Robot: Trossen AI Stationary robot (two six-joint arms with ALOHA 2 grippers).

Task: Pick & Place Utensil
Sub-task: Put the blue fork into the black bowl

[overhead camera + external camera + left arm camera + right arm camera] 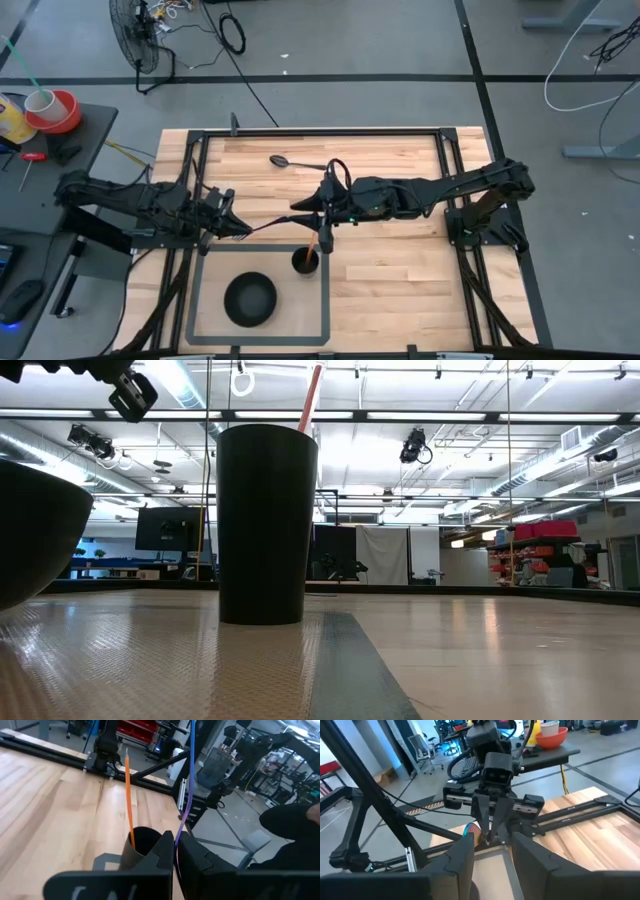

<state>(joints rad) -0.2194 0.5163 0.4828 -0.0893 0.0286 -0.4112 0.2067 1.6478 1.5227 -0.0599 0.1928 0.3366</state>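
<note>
My left gripper (232,228) (176,840) is shut on a thin purple-and-blue utensil (190,765), just left of the black cup (305,261) (262,525). An orange stick (128,795) stands slanted in that cup, its lower end inside. My right gripper (300,208) (492,845) hovers above and beyond the cup, facing the left gripper, fingers apart with nothing between them. The utensil's blue far end (469,829) shows close beside one right finger. A black bowl (250,298) sits left of the cup inside a dark outlined rectangle (195,300). My left gripper pinches the utensil's purple end (178,827) between its two shut fingers. The fingers come about level from the table's left. The utensil runs on beyond the fingertips toward the right gripper, clear of the table and above the cup's rim.
A dark spoon (290,160) lies on the wood near the far edge. Black frame rails (440,170) border the tabletop. A side table with a red bowl (55,110) stands off the left edge, a fan (135,40) behind it. Bare wood lies right of the cup.
</note>
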